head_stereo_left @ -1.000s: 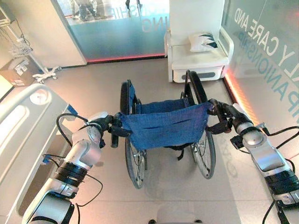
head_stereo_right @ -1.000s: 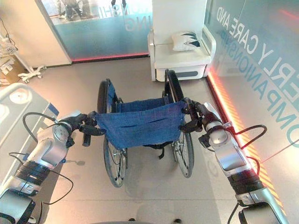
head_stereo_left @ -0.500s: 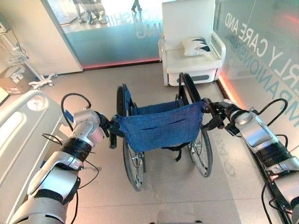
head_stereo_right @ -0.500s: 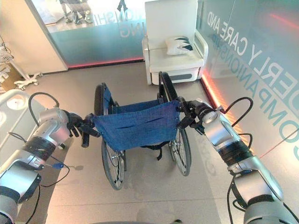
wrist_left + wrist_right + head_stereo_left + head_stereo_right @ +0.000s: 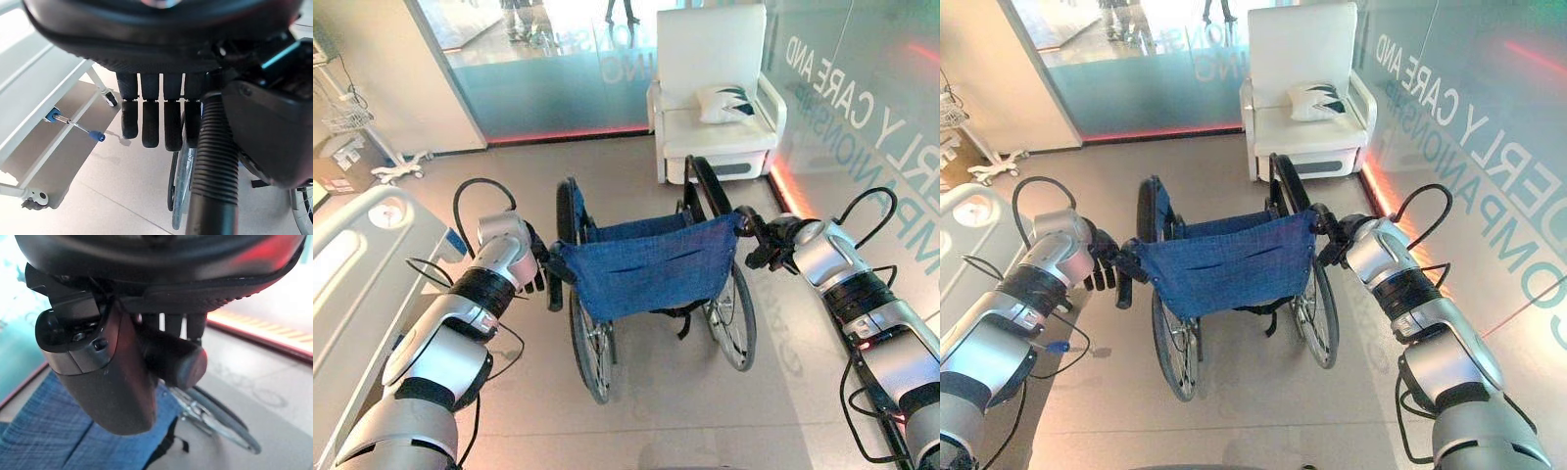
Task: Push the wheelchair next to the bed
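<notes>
The wheelchair [image 5: 651, 264], with a blue fabric backrest and big spoked wheels, stands mid-floor with its back toward me. My left hand [image 5: 533, 266] is at its left push handle [image 5: 212, 161]: the ribbed black grip runs between thumb and fingers [image 5: 151, 122], which hang straight. My right hand [image 5: 766, 240] is at the right push handle [image 5: 181, 363], thumb in front and fingers curled behind the grip's end. The white bed [image 5: 352, 264] lies along the left, its foot end about level with the wheelchair's left wheel.
A white armchair [image 5: 705, 127] with a pillow [image 5: 724, 101] stands straight ahead against the far wall. A lettered glass wall [image 5: 871, 127] with a red floor strip runs along the right. A wheeled stand [image 5: 396, 166] and a box [image 5: 337, 162] sit far left.
The whole view has shifted as I moved. Both arms are bent more and sit closer to the wheelchair, and both hands stay at the push handles.
</notes>
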`<state>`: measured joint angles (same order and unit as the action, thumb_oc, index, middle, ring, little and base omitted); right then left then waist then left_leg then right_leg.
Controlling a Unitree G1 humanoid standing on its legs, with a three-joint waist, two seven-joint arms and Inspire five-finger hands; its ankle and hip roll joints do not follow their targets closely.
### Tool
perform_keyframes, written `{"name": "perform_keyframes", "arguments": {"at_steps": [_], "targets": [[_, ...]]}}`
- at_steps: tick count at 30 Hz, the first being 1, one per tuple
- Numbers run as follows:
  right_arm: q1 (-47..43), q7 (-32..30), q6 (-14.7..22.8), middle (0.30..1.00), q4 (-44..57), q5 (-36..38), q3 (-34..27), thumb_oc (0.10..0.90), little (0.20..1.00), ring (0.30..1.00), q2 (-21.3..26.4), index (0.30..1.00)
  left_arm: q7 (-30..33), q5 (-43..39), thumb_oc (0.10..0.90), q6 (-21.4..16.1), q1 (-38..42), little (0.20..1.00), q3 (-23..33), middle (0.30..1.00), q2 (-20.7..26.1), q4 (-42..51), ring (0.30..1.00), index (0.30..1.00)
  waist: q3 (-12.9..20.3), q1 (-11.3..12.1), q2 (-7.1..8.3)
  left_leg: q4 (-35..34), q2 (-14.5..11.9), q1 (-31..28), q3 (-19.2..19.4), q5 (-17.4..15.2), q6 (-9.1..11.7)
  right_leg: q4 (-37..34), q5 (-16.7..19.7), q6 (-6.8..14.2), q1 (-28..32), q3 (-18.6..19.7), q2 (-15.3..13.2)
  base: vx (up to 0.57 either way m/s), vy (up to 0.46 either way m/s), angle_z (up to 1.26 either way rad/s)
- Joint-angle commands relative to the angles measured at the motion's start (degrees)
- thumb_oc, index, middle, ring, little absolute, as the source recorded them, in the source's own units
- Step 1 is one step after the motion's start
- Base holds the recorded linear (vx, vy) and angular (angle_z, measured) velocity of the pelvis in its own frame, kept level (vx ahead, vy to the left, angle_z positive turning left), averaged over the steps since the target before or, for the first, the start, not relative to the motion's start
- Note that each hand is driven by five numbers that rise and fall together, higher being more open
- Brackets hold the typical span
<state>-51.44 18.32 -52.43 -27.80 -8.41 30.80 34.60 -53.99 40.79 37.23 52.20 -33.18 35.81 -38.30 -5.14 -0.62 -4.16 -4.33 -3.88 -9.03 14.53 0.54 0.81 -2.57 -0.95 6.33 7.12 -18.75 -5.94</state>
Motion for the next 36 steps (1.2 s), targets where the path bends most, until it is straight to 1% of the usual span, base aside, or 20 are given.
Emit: {"name": "perform_keyframes", "arguments": {"at_steps": [1, 2, 4, 7, 9, 10, 11, 13, 15, 16, 18, 21, 23, 25, 31, 32, 35, 36], "targets": [[-7.94, -11.09, 2.91, 0.300, -2.80, -1.67, 2.82, 0.400, 0.300, 0.300, 3.23, 0.300, 6.98, 8.10, 0.400, -1.69, -4.88, 0.300, -5.99, 0.300, 1.14, -8.84, 0.300, 0.300, 0.09, 1.51, 4.55, 3.60, 2.71, 1.92, -0.23, -2.75, 0.96, 2.15, -1.15, -0.19, -0.36, 1.43, 1.11, 0.00, 0.000, 0.00], [-7.99, -11.38, 3.08, 0.300, -2.80, -1.83, 2.78, 0.400, 0.300, 0.300, 3.08, 0.300, 7.36, 7.99, 0.400, -1.66, -5.02, 0.300, -5.99, 0.300, 0.90, -8.90, 0.300, 0.300, 0.08, 1.54, 4.55, 3.60, 2.72, 1.93, -0.26, -2.76, 0.96, 2.14, -1.16, -0.20, -0.34, 1.41, 1.10, 0.00, 0.000, 0.00], [-7.99, -12.78, 4.65, 0.300, -2.39, -1.63, 2.68, 0.400, 0.300, 0.300, 2.62, 0.300, 8.63, 7.78, 0.400, -1.32, -5.85, 0.300, -5.87, 0.300, -0.15, -8.73, 0.300, 0.300, 0.06, 1.62, 4.55, 3.56, 2.77, 1.94, -0.42, -2.81, 0.93, 2.15, -1.21, -0.21, -0.33, 1.42, 1.07, 0.00, 0.000, 0.00], [-8.90, -14.54, 6.96, 0.300, -0.97, -1.68, 2.26, 0.400, 0.300, 0.300, 2.50, 0.300, 13.04, 6.04, 0.400, -0.97, -7.93, 0.300, -5.18, 0.300, -1.86, -8.82, 0.300, 0.300, 0.07, 1.82, 4.61, 3.60, 2.87, 2.07, -0.71, -2.87, 0.88, 2.14, -1.35, -0.22, -0.27, 1.46, 1.01, 0.00, 0.000, 0.00], [-9.62, -16.39, 9.70, 0.300, 0.64, -1.11, 1.71, 0.400, 0.300, 0.300, 2.64, 0.300, 19.17, 3.54, 0.400, -1.29, -9.98, 0.300, -4.51, 0.300, -3.00, -8.43, 0.300, 0.300, 0.10, 2.12, 4.63, 3.51, 2.95, 2.01, -0.91, -2.92, 0.81, 2.27, -1.52, -0.22, -0.22, 1.34, 0.99, 0.00, 0.000, 0.00], [-9.68, -16.94, 10.38, 0.300, 0.84, -0.61, 1.66, 0.400, 0.300, 0.300, 2.68, 0.300, 20.17, 3.07, 0.400, -1.39, -10.33, 0.300, -4.38, 0.300, -3.16, -8.44, 0.300, 0.300, 0.12, 2.19, 4.64, 3.52, 2.98, 2.01, -0.95, -2.93, 0.80, 2.31, -1.55, -0.22, -0.20, 1.29, 0.98, 0.00, 0.000, 0.00], [-9.79, -17.88, 12.62, 0.300, 1.57, 0.05, 1.27, 0.400, 0.300, 0.300, 2.70, 0.300, 24.03, 0.97, 0.400, -2.10, -11.38, 0.300, -3.81, 0.300, -3.53, -8.35, 0.300, 0.300, 0.15, 2.43, 4.70, 3.55, 3.09, 2.08, -1.11, -2.95, 0.77, 2.46, -1.69, -0.25, -0.15, 1.13, 0.94, 0.00, 0.000, 0.00], [-9.72, -18.53, 14.35, 0.300, 2.28, 1.25, 1.04, 0.400, 0.300, 0.300, 2.85, 0.300, 26.91, -0.91, 0.400, -2.31, -12.36, 0.300, -3.48, 0.300, -3.77, -8.04, 0.300, 0.300, 0.22, 2.66, 4.71, 3.60, 3.15, 2.18, -1.27, -3.00, 0.74, 2.46, -1.74, -0.24, -0.10, 0.98, 0.85, 0.00, 0.000, 0.00], [-9.40, -17.95, 16.29, 0.300, 3.72, 0.13, 0.48, 0.400, 0.300, 0.300, 3.19, 0.300, 30.78, -3.27, 0.400, -2.98, -14.39, 0.300, -2.34, 0.300, -4.06, -6.92, 0.300, 0.300, 0.25, 3.10, 4.84, 3.68, 3.19, 2.36, -1.42, -2.98, 0.77, 2.50, -1.79, -0.25, -0.05, 0.60, 0.70, 0.00, 0.000, 0.00], [-8.97, -17.52, 18.28, 0.300, 4.23, -0.20, 0.35, 0.400, 0.300, 0.300, 3.69, 0.300, 33.52, -4.37, 0.400, -3.70, -15.85, 0.300, -1.52, 0.300, -4.45, -6.27, 0.300, 0.300, 0.19, 3.43, 4.94, 3.70, 3.25, 2.45, -1.61, -2.99, 0.76, 2.59, -1.81, -0.22, -0.06, 0.36, 0.60, 0.00, 0.000, 0.00], [-8.11, -17.77, 20.41, 0.300, 4.96, -0.07, 0.13, 0.400, 0.300, 0.300, 4.45, 0.300, 37.21, -6.25, 0.400, -4.59, -17.91, 0.300, -0.74, 0.300, -4.83, -5.22, 0.300, 0.300, 0.14, 3.78, 5.01, 3.77, 3.27, 2.58, -1.82, -2.93, 0.77, 2.65, -1.82, -0.21, 0.00, -0.06, 0.43, 0.00, 0.015, 0.05], [-6.36, -16.96, 23.37, 0.300, 4.79, -0.69, -0.37, 0.400, 0.300, 0.300, 5.59, 0.300, 41.66, -7.64, 0.400, -6.64, -20.39, 0.300, 0.53, 0.300, -5.19, -3.66, 0.300, 0.300, 0.12, 4.35, 5.17, 3.93, 3.37, 2.57, -2.14, -3.13, 0.72, 2.68, -1.81, -0.11, 0.28, -0.61, 0.11, 0.01, 0.006, 0.00], [-5.86, -16.13, 24.55, 0.300, 4.10, -1.73, -0.23, 0.400, 0.300, 0.300, 6.09, 0.300, 43.22, -7.16, 0.400, -7.78, -21.64, 0.300, 0.81, 0.300, -5.24, -2.56, 0.300, 0.300, 0.15, 4.78, 5.22, 3.84, 3.39, 2.62, -2.41, -3.06, 0.68, 2.72, -1.78, -0.06, 0.38, -1.03, -0.05, 0.01, 0.015, 0.02], [-5.73, -14.78, 24.11, 0.300, 3.16, -3.14, 0.25, 0.400, 0.300, 0.300, 6.36, 0.300, 43.53, -6.24, 0.400, -8.67, -22.25, 0.300, 0.42, 0.300, -4.86, -1.32, 0.300, 0.300, -0.06, 5.27, 5.32, 4.21, 3.42, 2.75, -2.57, -3.12, 0.65, 3.13, -1.79, -0.01, 0.48, -1.65, -0.46, 0.04, 0.054, 0.12], [-7.22, -13.31, 24.79, 0.300, -1.37, -5.54, 2.18, 0.400, 0.300, 0.300, 6.31, 0.300, 43.62, -5.52, 0.400, -10.13, -22.14, 0.300, -0.75, 0.300, -4.37, -1.18, 0.300, 0.300, -0.55, 5.96, 5.34, 5.30, 3.81, 2.74, -2.54, -3.76, 0.01, 5.20, -2.33, 0.23, 0.42, -2.37, -1.57, 0.05, 0.099, 0.06], [-7.80, -13.05, 25.28, 0.300, -2.64, -5.72, 2.65, 0.400, 0.300, 0.300, 6.08, 0.300, 43.24, -5.77, 0.400, -10.45, -21.67, 0.300, -1.12, 0.300, -4.36, -1.53, 0.300, 0.300, -0.80, 6.10, 5.30, 5.64, 3.95, 2.72, -2.64, -4.01, -0.32, 6.41, -2.72, 0.41, 0.23, -2.50, -2.00, 0.08, 0.129, 0.02], [-8.30, -12.41, 24.84, 0.300, -3.41, -6.39, 3.11, 0.400, 0.300, 0.300, 5.84, 0.300, 42.78, -5.51, 0.400, -11.08, -21.13, 0.300, -1.49, 0.300, -4.31, -1.92, 0.300, 0.300, -1.20, 6.21, 5.13, 6.41, 4.21, 2.78, -2.67, -4.43, -0.94, 9.04, -3.50, 0.77, -0.32, -2.58, -2.85, 0.08, 0.128, 0.01], [-8.73, -12.26, 24.48, 0.300, -4.27, -6.50, 3.52, 0.400, 0.300, 0.300, 5.63, 0.300, 42.29, -5.56, 0.400, -11.65, -20.30, 0.300, -1.90, 0.300, -4.24, -2.52, 0.300, 0.300, -1.69, 6.18, 4.91, 7.01, 4.35, 2.86, -2.64, -4.76, -1.70, 12.89, -3.92, 1.35, -1.64, -2.56, -3.82, 0.08, 0.140, 0.03]]}}
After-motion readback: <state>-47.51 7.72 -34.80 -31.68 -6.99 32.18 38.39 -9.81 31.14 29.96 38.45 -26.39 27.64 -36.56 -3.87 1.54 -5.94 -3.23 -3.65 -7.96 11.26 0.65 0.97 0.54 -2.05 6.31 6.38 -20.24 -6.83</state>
